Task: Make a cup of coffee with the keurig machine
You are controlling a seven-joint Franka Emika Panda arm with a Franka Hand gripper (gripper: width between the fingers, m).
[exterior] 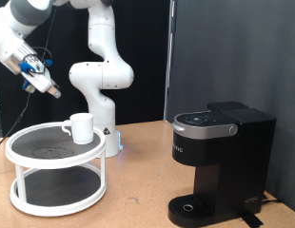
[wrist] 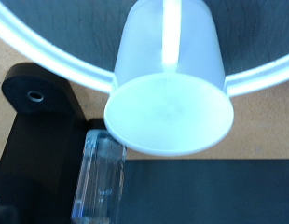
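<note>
The cup (exterior: 81, 126) is a small white mug with a side handle. It stands on the top tier of a white round two-tier stand (exterior: 33, 160) at the exterior view's left. My gripper (exterior: 52, 90) hangs in the air above and to the left of the cup, apart from it and holding nothing. The wrist view looks down on the cup (wrist: 168, 84) from close by, with one clear finger (wrist: 98, 177) beside it. The black keurig machine (exterior: 219, 157) stands at the exterior view's right with its lid down and its drip tray (exterior: 193, 207) bare.
The arm's white base (exterior: 102, 90) stands behind the stand, close to the cup. A dark curtain hangs behind the wooden table (exterior: 138, 195). The stand's white rim (wrist: 51, 51) curves across the wrist view.
</note>
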